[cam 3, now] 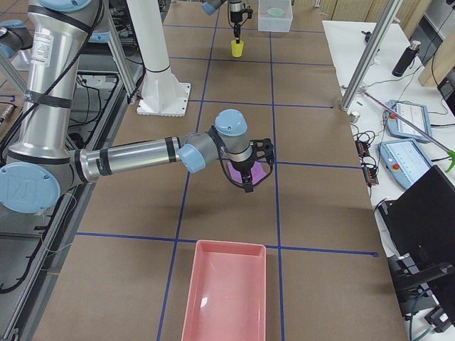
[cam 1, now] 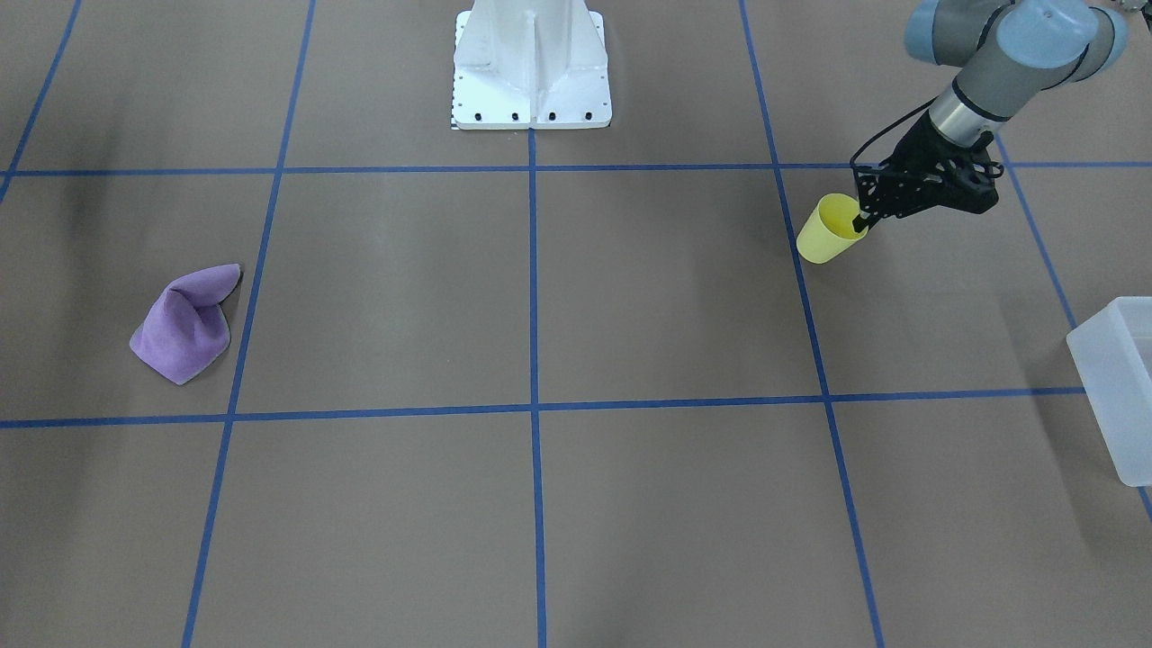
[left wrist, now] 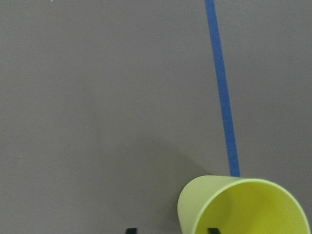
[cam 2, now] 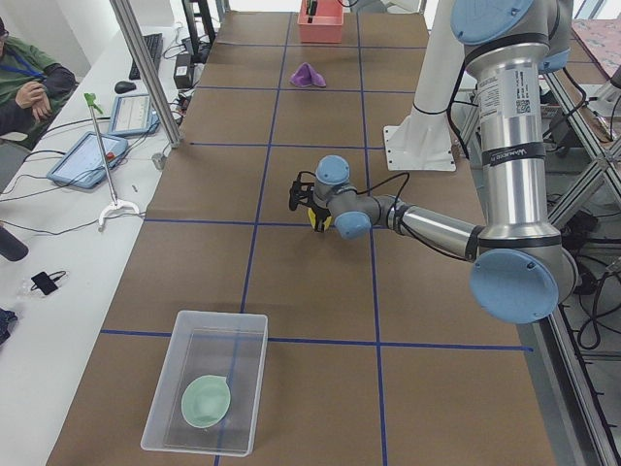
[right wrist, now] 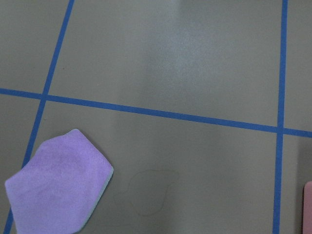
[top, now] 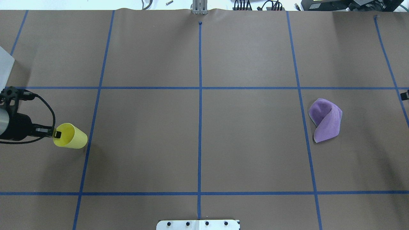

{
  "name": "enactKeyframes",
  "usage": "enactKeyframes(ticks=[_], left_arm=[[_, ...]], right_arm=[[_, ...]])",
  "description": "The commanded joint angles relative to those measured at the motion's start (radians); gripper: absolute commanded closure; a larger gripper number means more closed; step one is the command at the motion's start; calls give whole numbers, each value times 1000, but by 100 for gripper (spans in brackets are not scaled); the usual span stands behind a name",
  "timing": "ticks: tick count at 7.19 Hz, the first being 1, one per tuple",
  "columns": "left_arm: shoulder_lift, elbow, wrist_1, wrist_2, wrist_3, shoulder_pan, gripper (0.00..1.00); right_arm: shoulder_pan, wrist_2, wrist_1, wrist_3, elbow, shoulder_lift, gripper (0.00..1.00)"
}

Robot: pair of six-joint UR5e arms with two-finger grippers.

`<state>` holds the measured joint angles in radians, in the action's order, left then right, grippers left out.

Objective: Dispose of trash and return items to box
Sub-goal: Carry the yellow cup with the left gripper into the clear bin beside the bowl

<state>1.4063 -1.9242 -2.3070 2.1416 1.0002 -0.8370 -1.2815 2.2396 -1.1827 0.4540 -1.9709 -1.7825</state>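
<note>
The yellow cup point(cam 1: 826, 231) stands upright on the brown table, near a blue tape line, also in the overhead view point(top: 71, 136) and the left wrist view point(left wrist: 248, 207). My left gripper point(cam 1: 866, 220) is closed on the cup's rim, one fingertip point(left wrist: 212, 230) inside the cup and the other outside. The mint-green bowl point(cam 2: 207, 400) lies inside the translucent box point(cam 2: 218, 316), whose corner shows in the front view point(cam 1: 1120, 387). My right gripper point(cam 3: 246, 177) hangs over a purple cloth point(cam 3: 234, 170); it is open.
The purple cloth point(top: 326, 123) lies crumpled on the robot's right side, also in the right wrist view point(right wrist: 58, 185). A pink bin point(cam 3: 224, 295) stands at the table's right end. The white robot base point(cam 1: 531, 63) is mid-table. An operator sits beside the right end.
</note>
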Motion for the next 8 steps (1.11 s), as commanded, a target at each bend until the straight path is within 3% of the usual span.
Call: enactKeyframes(ticks=[1, 3, 4, 5, 7, 8], left_arm=[[-9, 37, 12, 143, -163, -249, 100], [22, 146, 184, 172, -517, -468, 100], [105, 201, 327, 172, -698, -584, 100], [196, 337, 409, 167, -906, -679, 100], [449, 759, 400, 162, -1139, -777, 100], [482, 853, 343, 135, -1138, -774, 100]], right_arm=[[1, 0, 0, 0, 1, 0, 0], [1, 0, 0, 2, 1, 0, 0], [1, 0, 0, 2, 1, 0, 0], [1, 0, 0, 2, 1, 0, 0], [1, 2, 0, 2, 1, 0, 0], [1, 2, 0, 2, 1, 0, 0]])
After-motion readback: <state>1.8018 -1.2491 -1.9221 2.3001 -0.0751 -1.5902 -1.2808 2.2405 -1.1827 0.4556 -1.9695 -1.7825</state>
